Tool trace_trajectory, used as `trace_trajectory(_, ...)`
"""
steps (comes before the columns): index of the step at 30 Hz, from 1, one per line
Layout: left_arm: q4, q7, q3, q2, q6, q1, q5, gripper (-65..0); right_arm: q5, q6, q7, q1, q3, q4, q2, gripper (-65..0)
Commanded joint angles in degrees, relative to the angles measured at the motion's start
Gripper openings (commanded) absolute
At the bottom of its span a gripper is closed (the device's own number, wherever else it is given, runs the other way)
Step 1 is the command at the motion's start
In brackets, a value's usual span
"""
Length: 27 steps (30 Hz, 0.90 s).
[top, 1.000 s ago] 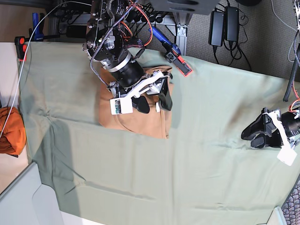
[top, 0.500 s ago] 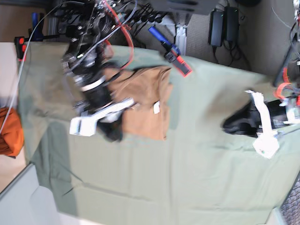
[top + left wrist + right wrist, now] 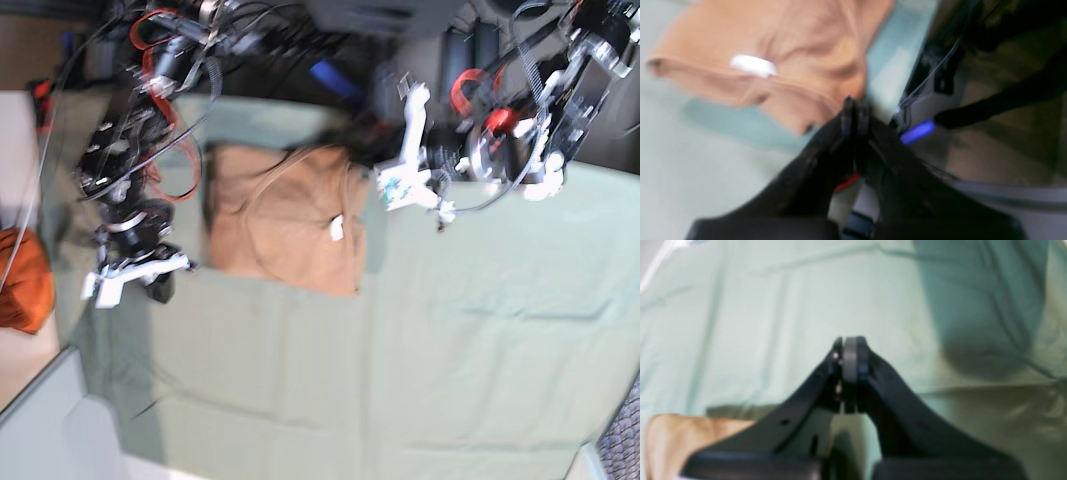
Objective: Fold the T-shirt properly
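Note:
The tan T-shirt [image 3: 285, 220] lies folded into a rectangle on the pale green sheet [image 3: 450, 340], its white label [image 3: 335, 228] facing up. It also shows in the left wrist view [image 3: 790, 50] and as a corner in the right wrist view [image 3: 673, 436]. My left gripper [image 3: 360, 135] is shut and empty in its own view [image 3: 853, 103], hovering at the shirt's far right corner near the table's back edge. My right gripper [image 3: 160, 290] is shut and empty in its own view [image 3: 850, 343], over bare sheet left of the shirt. All views are motion-blurred.
A brighter orange cloth bundle [image 3: 20, 280] sits at the left edge. Cables, power bricks and a blue-handled clamp [image 3: 330, 75] crowd the table's back edge; the blue handle also shows in the left wrist view [image 3: 917, 131]. A grey bin corner [image 3: 40, 420] is at the lower left.
My right gripper has swung left from over the shirt to over bare sheet. My left arm has swept from the right edge up to the shirt's far right corner. The shirt stays folded.

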<state>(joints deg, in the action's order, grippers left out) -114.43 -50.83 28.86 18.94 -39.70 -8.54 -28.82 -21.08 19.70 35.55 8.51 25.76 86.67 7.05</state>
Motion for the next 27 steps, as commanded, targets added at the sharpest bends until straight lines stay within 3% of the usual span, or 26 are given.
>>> trace_trajectory(1,0.22,2.01,1.03,-0.52,-0.30,1.29,0.37,-65.0,-1.03,5.86,-1.27,1.84,-0.79,-1.11,1.40,-65.0)
trace_trajectory(7,6.03,3.17,6.88,-4.04,-0.30,5.70,3.39,-65.0,-0.79,5.88,-1.22,7.63,-8.33,-9.75,4.50,-65.0)
trace_trajectory(15,12.61,5.46,7.61,-7.06,-0.30,5.84,4.74,-65.0,4.81,5.86,-0.90,10.23,-20.33,-11.04,4.90,-65.0)
trace_trajectory(21,18.99,9.44,7.61,-6.82,-0.30,8.52,8.74,-65.0,4.94,5.86,2.25,10.01,-21.81,-11.04,5.90,-65.0)
trace_trajectory(27,31.12,12.48,7.54,-6.49,-0.30,16.59,10.91,-65.0,-0.76,5.86,6.84,9.73,-21.81,-10.58,10.82,-65.0)
